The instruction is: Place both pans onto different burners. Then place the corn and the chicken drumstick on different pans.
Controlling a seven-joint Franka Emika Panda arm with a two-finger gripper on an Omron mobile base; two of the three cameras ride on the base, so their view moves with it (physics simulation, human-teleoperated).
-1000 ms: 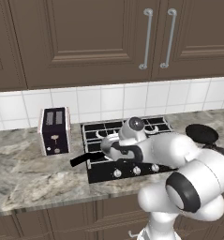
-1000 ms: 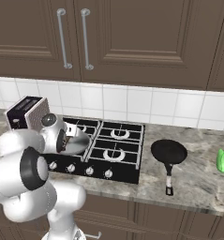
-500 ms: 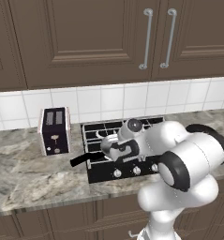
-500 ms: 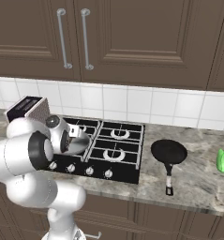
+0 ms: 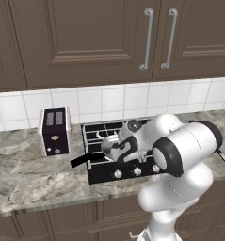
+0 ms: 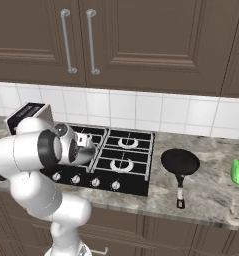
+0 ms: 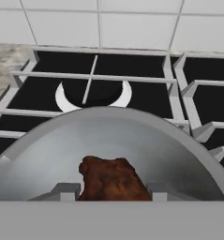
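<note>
The silvery-grey pan (image 7: 108,140) sits on the hob's front left burner, its black handle (image 5: 82,161) pointing left over the counter. My gripper (image 7: 112,190) hangs just over its bowl, shut on the orange-brown chicken drumstick (image 7: 111,180), which is low inside the pan. In the base views the gripper (image 5: 115,148) (image 6: 86,147) is over the hob's left side. The all-black pan (image 6: 180,161) lies on the counter right of the hob. The corn (image 6: 237,171), a small green thing, lies further right. The rear left burner (image 7: 92,96) is bare.
The black four-burner hob (image 6: 123,150) has silver knobs along its front edge. A dark toaster (image 5: 54,131) stands on the marble counter left of it. White wall tiles and brown cabinets rise behind. My own arm hides the hob's right half in the left base view.
The arm's elbow has swung up and in toward the hob. The hand stays over the silvery pan with the drumstick between its fingers.
</note>
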